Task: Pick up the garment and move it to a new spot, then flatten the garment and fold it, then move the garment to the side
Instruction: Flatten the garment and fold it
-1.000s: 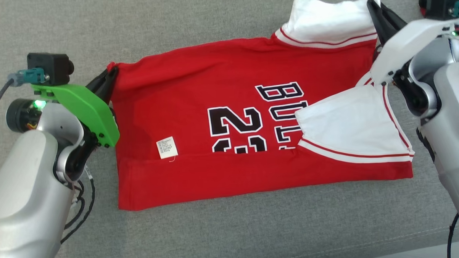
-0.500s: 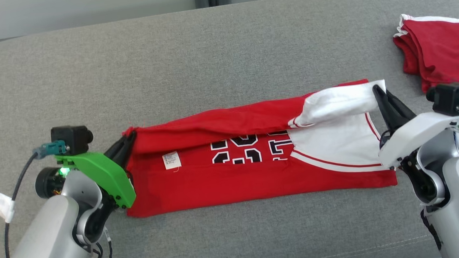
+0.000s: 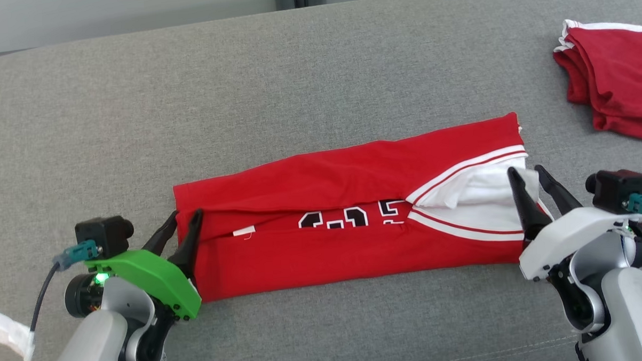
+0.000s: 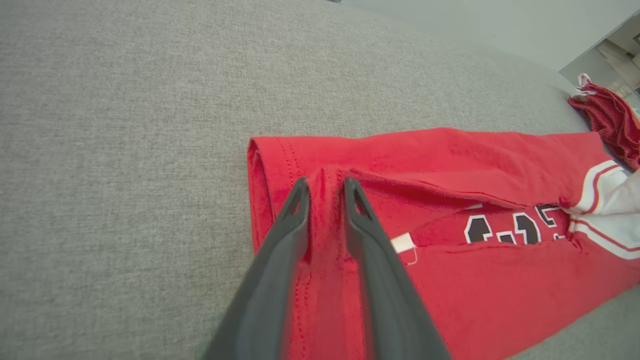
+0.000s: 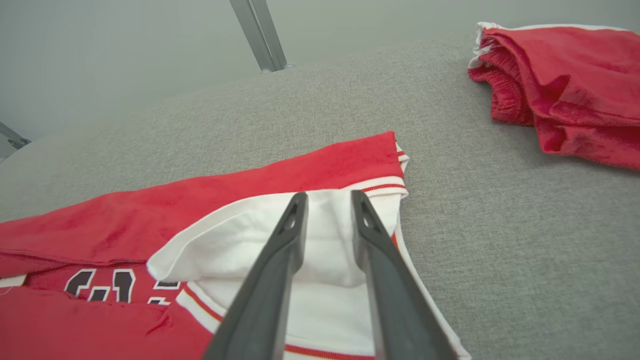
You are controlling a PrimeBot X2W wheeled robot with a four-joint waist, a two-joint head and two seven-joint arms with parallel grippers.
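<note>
The garment (image 3: 355, 254), a red jersey with white sleeves and black numbers, lies on the grey cushion as a long strip, its far and near edges folded in toward the middle. My left gripper (image 3: 186, 213) stands open at the strip's left end, fingers apart. In the left wrist view a ridge of red cloth (image 4: 326, 220) lies between the parted fingers of the left gripper (image 4: 325, 182). My right gripper (image 3: 524, 169) stands open at the right end over the white sleeve (image 3: 487, 188). In the right wrist view the right gripper (image 5: 328, 196) straddles that white sleeve (image 5: 260, 235).
A second red garment (image 3: 611, 79) lies bunched at the far right, also seen from the right wrist as a red garment (image 5: 565, 90). The grey cushion (image 3: 296, 96) stretches wide behind the strip. A metal post (image 5: 260, 35) rises beyond its far edge.
Both grippers carried the garment's far edge toward the near edge, laying the far side down over part of the numbers. Both then parted their fingers and let the cloth go.
</note>
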